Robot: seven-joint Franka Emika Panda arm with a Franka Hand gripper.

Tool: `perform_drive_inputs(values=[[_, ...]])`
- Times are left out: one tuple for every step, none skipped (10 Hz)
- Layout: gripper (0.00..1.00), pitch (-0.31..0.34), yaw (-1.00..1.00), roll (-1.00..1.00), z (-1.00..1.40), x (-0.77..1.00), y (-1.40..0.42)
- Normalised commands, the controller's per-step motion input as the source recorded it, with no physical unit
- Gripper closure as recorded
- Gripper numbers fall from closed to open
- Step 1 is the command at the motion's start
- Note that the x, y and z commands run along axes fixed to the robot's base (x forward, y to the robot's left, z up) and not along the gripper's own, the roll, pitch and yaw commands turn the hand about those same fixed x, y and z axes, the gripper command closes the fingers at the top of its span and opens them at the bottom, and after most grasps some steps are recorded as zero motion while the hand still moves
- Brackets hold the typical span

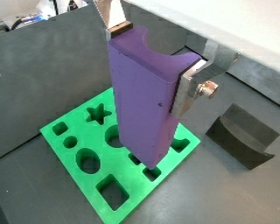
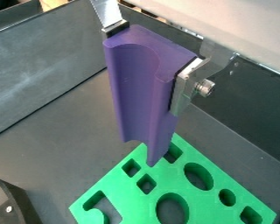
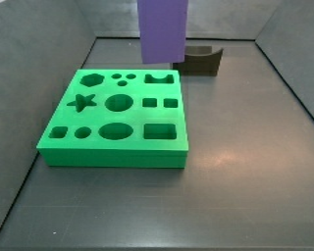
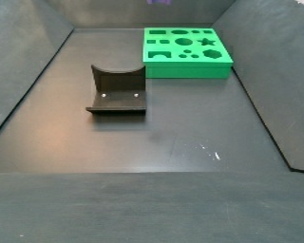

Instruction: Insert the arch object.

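Dark grey floor (image 3: 238, 186) with grey walls all round, that's your workspace. Left in a side view you've got the green board (image 3: 115, 147) lying flat, its top full of cut-outs: star, circles, oval, squares, a hexagon and an arch-shaped slot (image 3: 156, 78) near the far edge. Above and behind that slot hangs the purple block (image 3: 163, 29), upright, its lower end above the board's far right corner and not touching it; its top is cut off by the frame. Just right of it, behind, sits the black block (image 3: 203, 61) on the floor, apart from the board.

Your gripper (image 1: 157, 54) shows only in the wrist views. It's clamped on the purple block (image 1: 146, 87) near its upper end: one silver finger (image 1: 109, 16) flat on one side, another (image 1: 192, 84) on the opposite side, both touching. The block's lower end hangs over the board (image 1: 73, 140) with a gap under it in both wrist views.

In a side view from the opposite end, the black block (image 4: 117, 92) is centre-left, close to the board (image 4: 186, 52) at the far right. Gripper is out of that frame, and only a sliver of the purple block's lower end shows at the top edge.
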Motion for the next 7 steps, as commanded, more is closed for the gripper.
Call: perform_drive_inputs(values=[[1.00, 0.000, 0.00, 0.00, -0.10, -0.01, 0.07], [1.00, -0.009, 0.00, 0.00, -0.65, 0.26, 0.27], [1.00, 0.000, 0.00, 0.00, -0.79, 0.40, 0.44], [1.00, -0.014, 0.05, 0.00, -0.72, 0.20, 0.49], [1.00, -0.004, 0.06, 0.00, -0.71, 0.21, 0.48], [1.00, 0.000, 0.00, 0.00, -0.75, 0.36, 0.33], [1.00, 0.000, 0.00, 0.00, -0.66, 0.32, 0.25]])
